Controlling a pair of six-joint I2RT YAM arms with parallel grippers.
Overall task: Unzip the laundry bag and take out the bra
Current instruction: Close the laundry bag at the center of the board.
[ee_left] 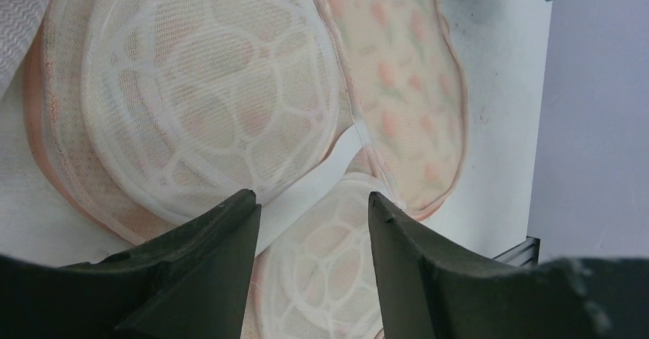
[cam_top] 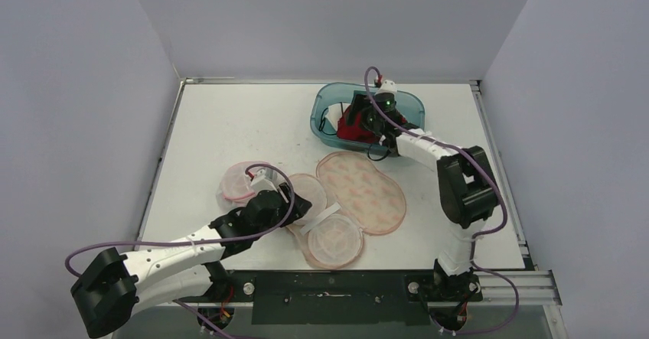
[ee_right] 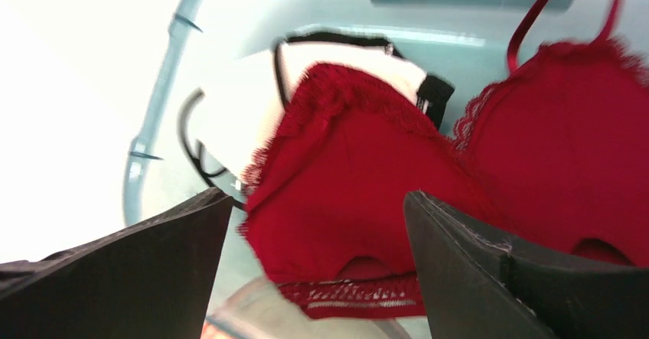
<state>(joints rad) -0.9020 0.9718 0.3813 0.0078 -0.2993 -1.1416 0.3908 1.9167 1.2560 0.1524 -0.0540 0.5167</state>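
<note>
At the left, our left end effector [ee_left: 310, 201] hangs over the laundry bag [cam_top: 360, 192], its jaws moderately apart and gripping nothing. In the left wrist view a white band [ee_left: 337, 159] of the bag runs beneath the gap between the fingers. The bag lies unzipped on the table [cam_top: 222, 117], its pink-patterned mesh panels and white ribbed domes spread flat near the front edge. Further right and toward the back of the table sits a teal tub [cam_top: 327, 98]. The red lace bra [ee_right: 367, 163] lies inside it, on top of a white garment with black trim [ee_right: 245, 109]. Our right end effector [ee_right: 317, 201] is poised just above the bra with its jaws wide, one finger to each side of a red cup, closed on nothing.
</note>
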